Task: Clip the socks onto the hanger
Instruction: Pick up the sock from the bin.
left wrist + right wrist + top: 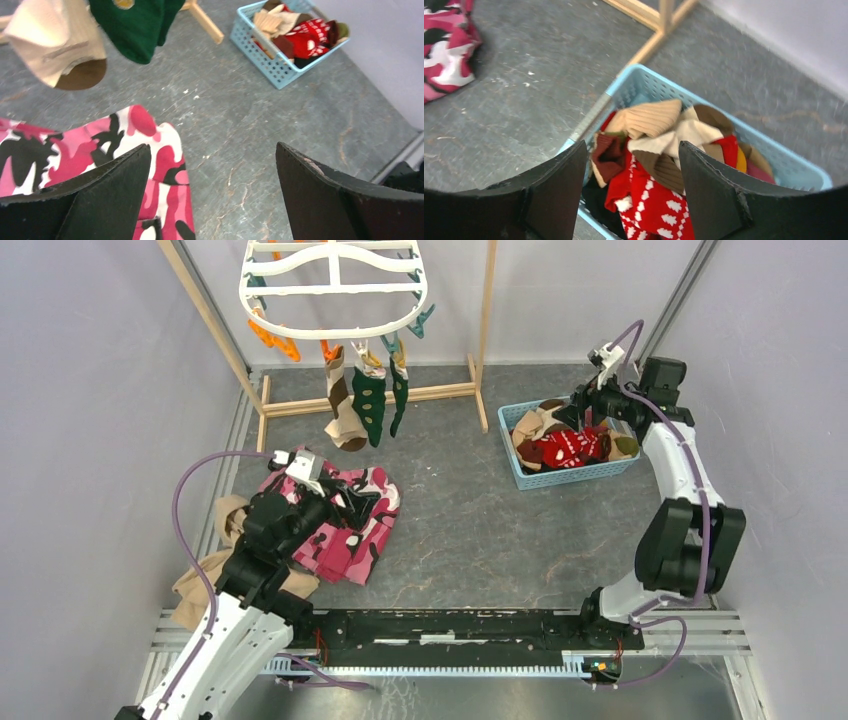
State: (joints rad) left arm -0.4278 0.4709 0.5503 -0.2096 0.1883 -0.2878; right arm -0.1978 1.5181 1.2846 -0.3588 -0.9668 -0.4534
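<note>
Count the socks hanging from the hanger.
3: a tan-and-brown sock on the left, a dark green sock in the middle, a narrower green sock on the right. Another might hide behind them.

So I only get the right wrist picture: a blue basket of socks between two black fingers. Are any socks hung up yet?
Observer: Yes, three socks hang from the white hanger at the back: one tan and brown, two dark green.
Visitor: And what is the other hand doing?
Observer: The left hand is open and empty, hovering over the edge of a pink camouflage garment.
Visitor: Is anything else lying around over there?
Observer: A big tan cloth lies bunched up to the left of that garment.
</note>
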